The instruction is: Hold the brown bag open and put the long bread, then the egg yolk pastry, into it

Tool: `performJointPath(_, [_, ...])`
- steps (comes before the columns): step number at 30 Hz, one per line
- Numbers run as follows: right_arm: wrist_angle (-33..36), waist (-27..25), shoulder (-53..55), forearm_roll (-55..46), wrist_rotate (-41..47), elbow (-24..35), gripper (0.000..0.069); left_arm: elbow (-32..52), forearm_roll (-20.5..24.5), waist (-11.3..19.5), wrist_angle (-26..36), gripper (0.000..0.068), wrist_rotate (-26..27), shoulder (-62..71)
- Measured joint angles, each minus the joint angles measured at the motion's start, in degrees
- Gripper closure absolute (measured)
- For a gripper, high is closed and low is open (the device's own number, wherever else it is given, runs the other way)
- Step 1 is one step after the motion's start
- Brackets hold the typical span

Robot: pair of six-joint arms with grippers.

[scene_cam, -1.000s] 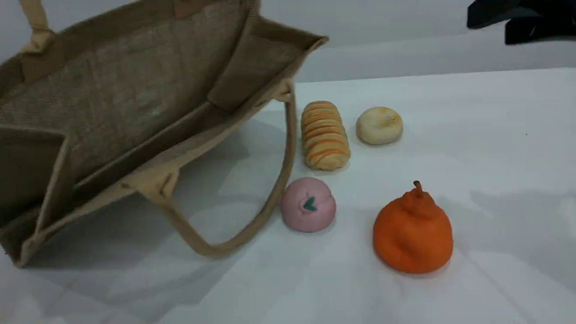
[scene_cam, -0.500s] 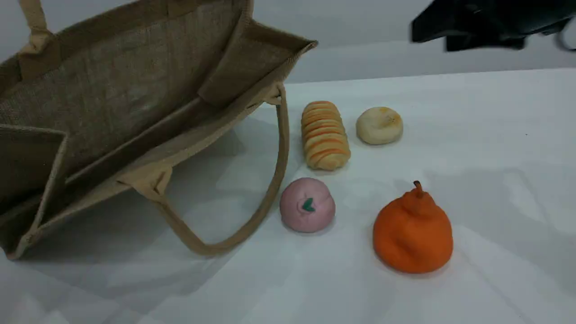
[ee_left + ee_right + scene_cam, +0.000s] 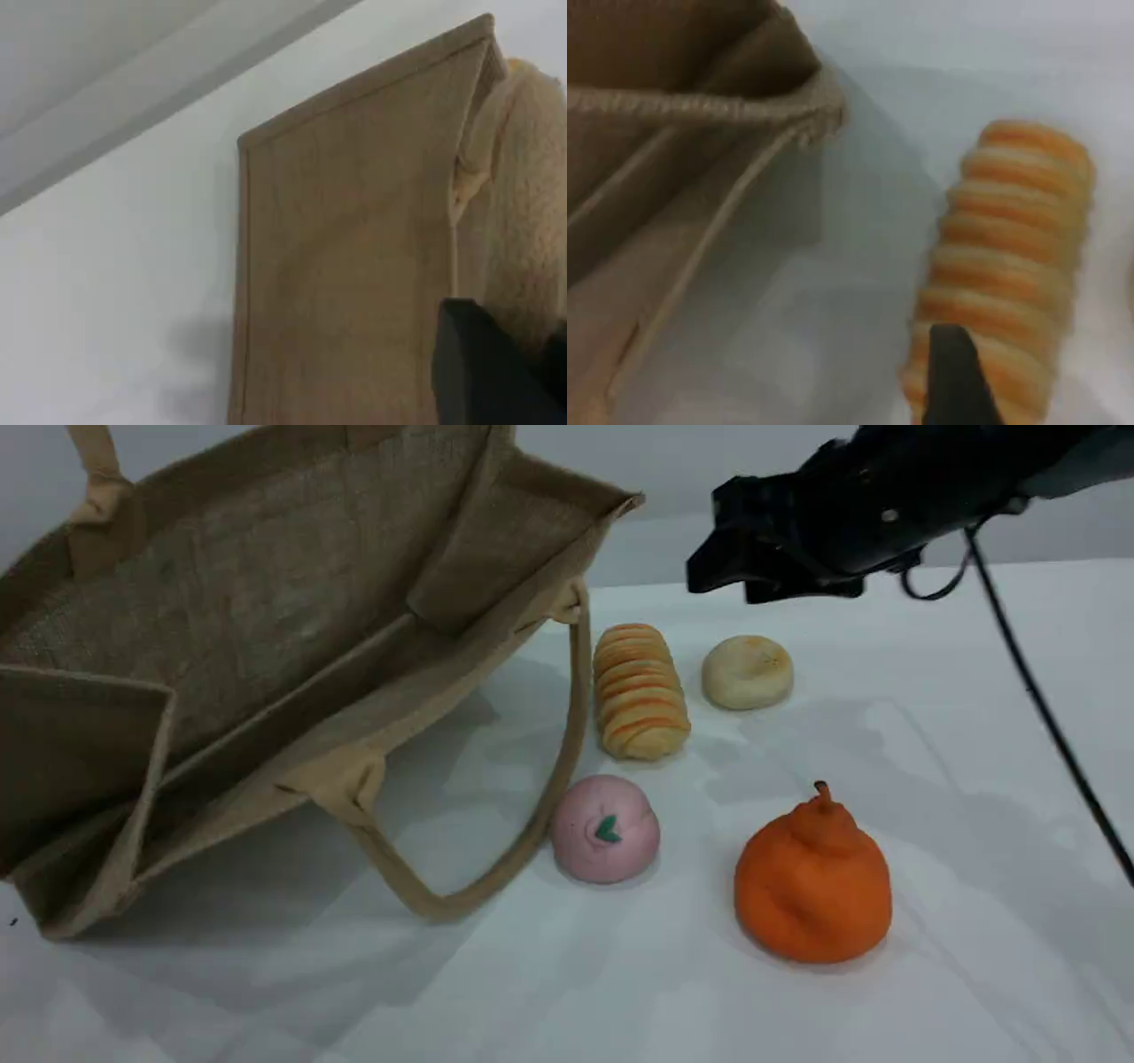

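The right arm (image 3: 921, 487) comes in from the top right corner of the scene view and stretches leftward at a shallow downward slant. It hangs in the air well above the white table (image 3: 957, 797). The right gripper (image 3: 722, 571) is at its left end, above and a little to the right of the long bread (image 3: 640, 691) and behind the egg yolk pastry (image 3: 747, 671). Its jaws stand apart with nothing between them. In the right wrist view its dark fingertip (image 3: 952, 376) points at the near end of the striped loaf, with the bag's corner off to the left. The long bread lies flat on the table just beside the right edge of the brown bag (image 3: 266, 620), and the egg yolk pastry sits close to its right, not touching it. A pink ball (image 3: 606, 828) and an orange pear-shaped fruit (image 3: 812, 881) rest nearer the camera. The left arm itself is out of the scene view. In the left wrist view the left gripper (image 3: 505, 376) sits at the bottom right corner, closed on the bag's upper handle (image 3: 532, 204), with the bag's woven wall beside it. In the scene view that handle runs straight up out of the top left corner, holding the upper wall raised so that the bag's mouth gapes toward the camera. The lower wall rests on the table, and the lower handle (image 3: 452, 906) lies in a slack loop that reaches almost to the pink ball.
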Motion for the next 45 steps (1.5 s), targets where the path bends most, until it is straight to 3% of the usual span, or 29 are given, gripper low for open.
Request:
performJointPath(7, [2.4, 0.7, 7.7, -0.1, 1.2, -7.3, 0.0322, 0.0, 0.3, 0.0, 0.0, 0.0598, 0.2, 0.0])
performJointPath(14, [0.2, 5.1, 12.6, 0.0, 0.6, -12.1, 0.0322, 0.0, 0.3, 0.0, 0.0, 0.0598, 0.1, 0.0])
performJointPath(19, [-10.8, 8.8, 13.6, 0.1, -2.0, -12.7, 0.0322, 0.0, 0.3, 0.0, 0.0, 0.0598, 0.1, 0.0])
performJointPath(23, [-15.4, 9.2, 13.7, 0.2, -3.3, -12.8, 0.0322, 0.0, 0.3, 0.0, 0.0, 0.0598, 0.1, 0.0])
performJointPath(36, [-15.9, 9.1, 12.8, 0.0, -3.2, -12.8, 0.0322, 0.0, 0.4, 0.0, 0.0, 0.0598, 0.1, 0.0])
performJointPath(41, [-19.2, 9.1, 15.2, 0.1, -3.1, -12.8, 0.0322, 0.0, 0.4, 0.0, 0.0, 0.0598, 0.1, 0.0])
performJointPath(45, [-17.2, 9.1, 16.9, 0.3, -3.0, -12.9, 0.0322, 0.0, 0.4, 0.0, 0.0, 0.0598, 0.1, 0.0])
